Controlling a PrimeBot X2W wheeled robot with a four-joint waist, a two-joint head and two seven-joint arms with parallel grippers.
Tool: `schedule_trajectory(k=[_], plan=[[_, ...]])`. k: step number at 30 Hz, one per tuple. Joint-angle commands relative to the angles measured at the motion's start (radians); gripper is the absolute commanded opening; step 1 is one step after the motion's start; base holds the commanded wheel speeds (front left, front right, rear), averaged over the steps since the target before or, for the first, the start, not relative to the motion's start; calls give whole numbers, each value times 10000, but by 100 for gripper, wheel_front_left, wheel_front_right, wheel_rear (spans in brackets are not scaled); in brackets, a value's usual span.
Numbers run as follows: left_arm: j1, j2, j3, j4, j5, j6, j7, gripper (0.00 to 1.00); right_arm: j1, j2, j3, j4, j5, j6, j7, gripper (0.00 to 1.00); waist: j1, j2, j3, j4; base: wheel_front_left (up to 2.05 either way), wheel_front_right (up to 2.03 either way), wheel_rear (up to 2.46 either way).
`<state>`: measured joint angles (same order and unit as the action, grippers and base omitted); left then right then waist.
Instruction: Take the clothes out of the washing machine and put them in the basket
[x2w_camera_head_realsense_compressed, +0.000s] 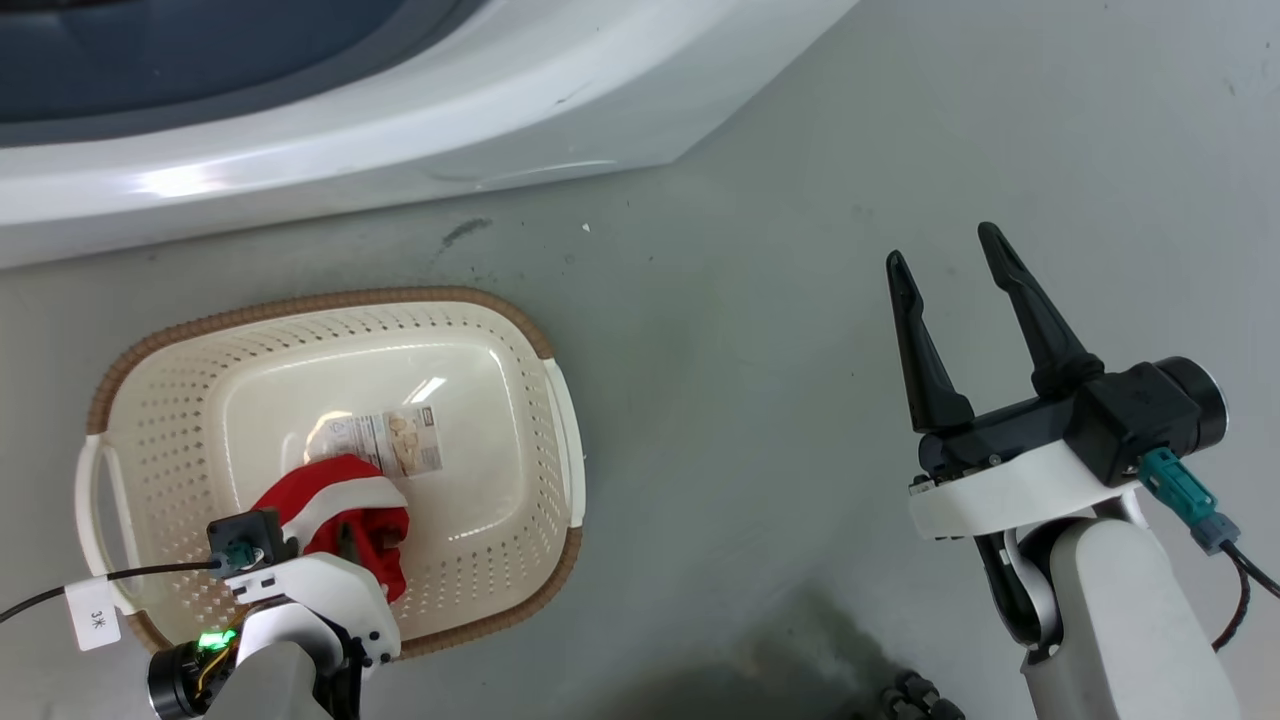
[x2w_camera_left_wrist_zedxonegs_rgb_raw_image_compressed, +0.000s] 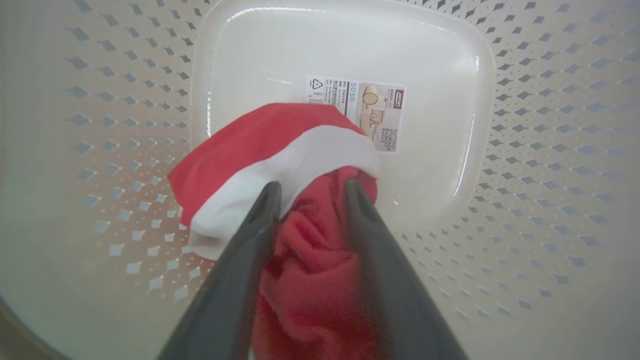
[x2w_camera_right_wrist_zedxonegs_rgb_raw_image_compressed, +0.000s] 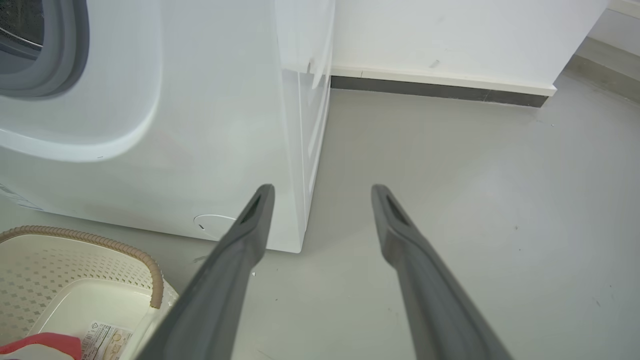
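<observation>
I read the left gripper (x2w_camera_left_wrist_zedxonegs_rgb_raw_image_compressed: 310, 192) releasing the red-and-white garment (x2w_camera_left_wrist_zedxonegs_rgb_raw_image_compressed: 260, 145) inside the basket (x2w_camera_head_realsense_compressed: 330, 300), at 8 o'clock in head view. Right gripper (x2w_camera_head_realsense_compressed: 940, 245) spread above the floor (x2w_camera_head_realsense_compressed: 750, 400), 4 o'clock. Washing machine (x2w_camera_head_realsense_compressed: 400, 130) at 12 o'clock of the basket.

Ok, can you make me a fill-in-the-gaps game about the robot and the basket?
1. The garment released by the left gripper is red and ___.
2. The cream laundry basket has a woven-look rim coloured ___.
3. The right gripper, above the grey floor, holds nothing: it is not shut but ___.
4. The label sticker is stuck not on the basket's side but on its ___.

Missing words: white, brown, open, bottom.
</observation>
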<state>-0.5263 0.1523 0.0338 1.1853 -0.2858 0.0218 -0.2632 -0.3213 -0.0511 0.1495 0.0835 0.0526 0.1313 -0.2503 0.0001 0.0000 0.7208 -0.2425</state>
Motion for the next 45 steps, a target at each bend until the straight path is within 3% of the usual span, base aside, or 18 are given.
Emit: schedule_trajectory(k=[1, 16, 27, 31, 45], plan=[[-3, 23, 49, -120, -28, 28, -24, 100, -44, 17, -7, 74, 26, -10, -64, 100, -1, 0, -358, 96, 0, 0, 0], [1569, -396, 637, -3294, 560, -175, -24, 100, 1088, 15, -313, 347, -198, -9, 160, 100, -1, 0, -3921, 646, 0, 0, 0], [1412, -488, 783, -5505, 1436, -424, -25, 100, 1768, 15, -381, -111, -157, -9, 631, 100, -1, 0, -4903, 588, 0, 0, 0], [922, -345, 682, -5490, 1635, -541, -25, 100, 1851, 14, -371, -183, -89, -9, 660, 100, -1, 0, -4891, 449, 0, 0, 0], [-2987, 1321, 221, -3066, 2198, -852, 743, 100, 1506, 18, -81, 19, 412, -9, 366, 100, -1, 0, -3960, -832, 0, 0, 0]])
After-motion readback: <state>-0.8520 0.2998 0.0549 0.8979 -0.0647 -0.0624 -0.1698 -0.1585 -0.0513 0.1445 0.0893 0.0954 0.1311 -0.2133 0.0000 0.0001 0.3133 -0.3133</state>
